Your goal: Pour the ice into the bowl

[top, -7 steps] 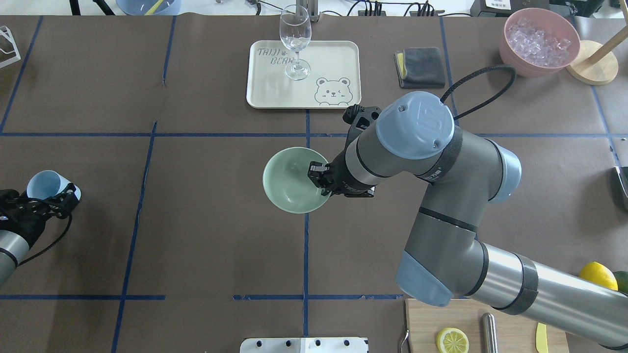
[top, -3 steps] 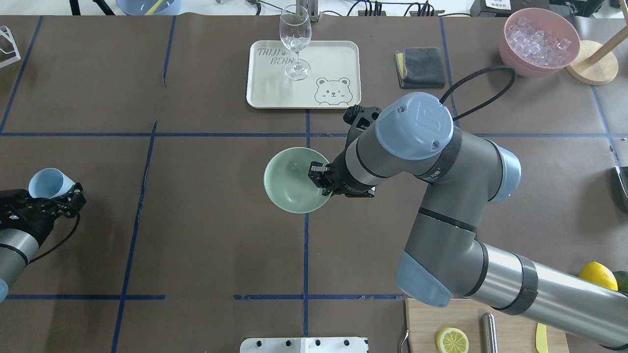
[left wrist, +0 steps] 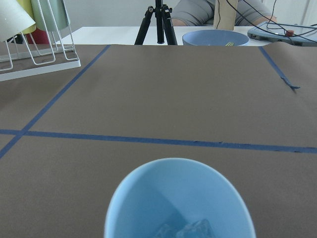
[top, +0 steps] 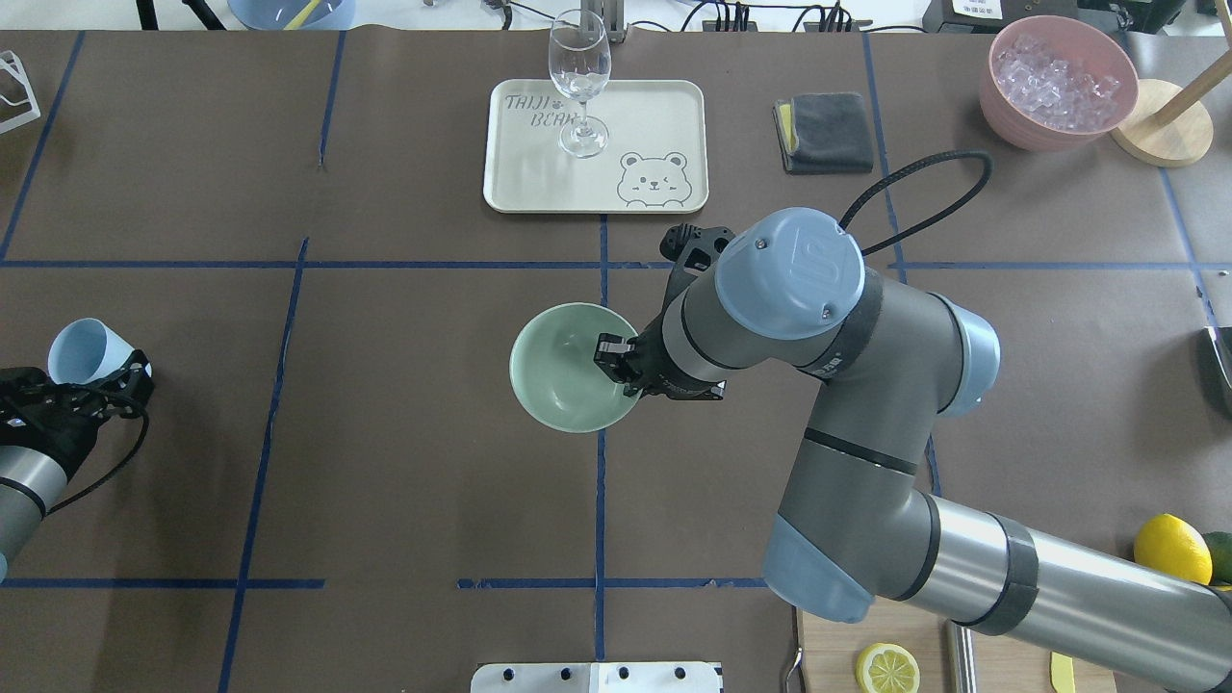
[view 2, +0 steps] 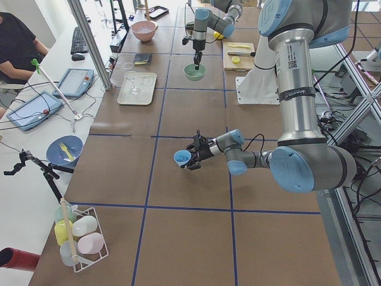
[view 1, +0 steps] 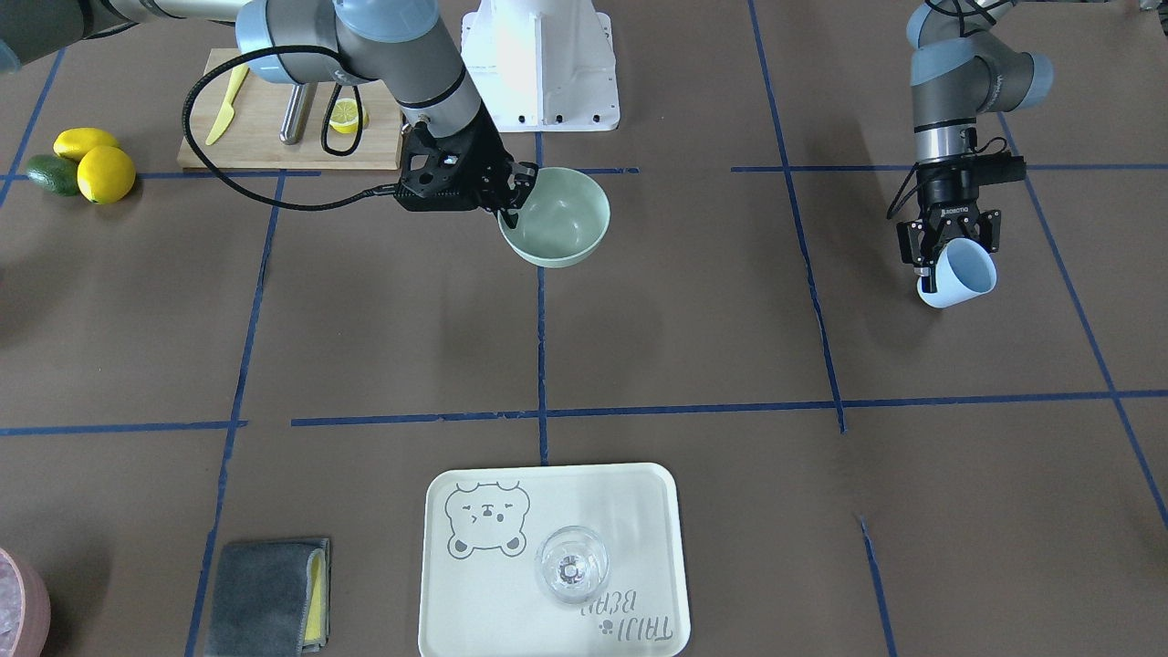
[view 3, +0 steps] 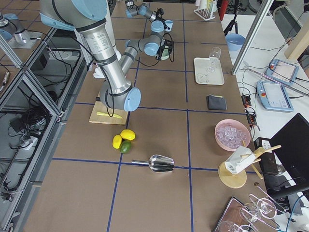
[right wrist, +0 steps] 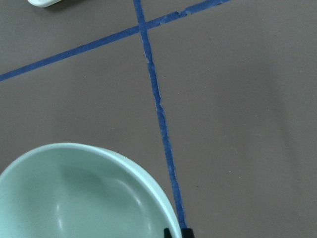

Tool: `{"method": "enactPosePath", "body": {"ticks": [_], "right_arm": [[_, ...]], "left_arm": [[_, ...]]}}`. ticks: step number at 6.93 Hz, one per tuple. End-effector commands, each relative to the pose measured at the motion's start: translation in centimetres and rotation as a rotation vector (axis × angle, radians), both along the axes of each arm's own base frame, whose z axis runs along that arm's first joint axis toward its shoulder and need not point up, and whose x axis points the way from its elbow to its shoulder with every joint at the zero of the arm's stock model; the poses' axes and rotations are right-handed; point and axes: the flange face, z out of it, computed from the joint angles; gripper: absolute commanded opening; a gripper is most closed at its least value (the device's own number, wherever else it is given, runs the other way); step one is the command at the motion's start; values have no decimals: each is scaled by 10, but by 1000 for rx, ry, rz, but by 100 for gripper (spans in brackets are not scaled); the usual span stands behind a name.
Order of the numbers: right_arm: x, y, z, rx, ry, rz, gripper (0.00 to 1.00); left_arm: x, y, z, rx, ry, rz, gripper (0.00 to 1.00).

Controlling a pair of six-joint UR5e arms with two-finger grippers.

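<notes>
Brown paper taped into blue squares covers the surface. Right gripper (top: 612, 358) pinches the rim of the mint bowl (top: 556, 377), empty, near the middle. Left gripper (view 1: 949, 251) clamps the tilted light blue cup (view 1: 958, 276) with the ice (left wrist: 184, 230) inside — well apart from the bowl. 2 risks: that tilt could spill cubes early, or the rim-held bowl may swing as ice lands.

Mint bowl (top: 558, 385) mid-table; ice (left wrist: 190, 229) inside blue cup (left wrist: 168, 191)
</notes>
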Motion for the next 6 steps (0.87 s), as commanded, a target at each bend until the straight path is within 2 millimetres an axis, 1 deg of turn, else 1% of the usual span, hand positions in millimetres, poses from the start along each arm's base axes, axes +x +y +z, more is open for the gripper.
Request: {"method": "enactPosePath", "body": {"ticks": [1, 2, 3, 4, 6], "right_arm": [[-88, 0, -39, 36, 48, 14, 0], [-127, 3, -44, 41, 86, 0, 0], [-155, 3, -51, 60, 105, 11, 0], [-173, 1, -39, 67, 103, 12, 0], [-173, 0, -39, 69, 94, 16, 0]], "left_arm": [[-15, -4, -65, 74, 37, 12, 0], [-18, -4, -64, 73, 32, 8, 0], [-20, -5, -72, 80, 44, 2, 0], [-22, -7, -75, 85, 38, 2, 0], [-26, -17, -84, 134, -59, 27, 0]]}}
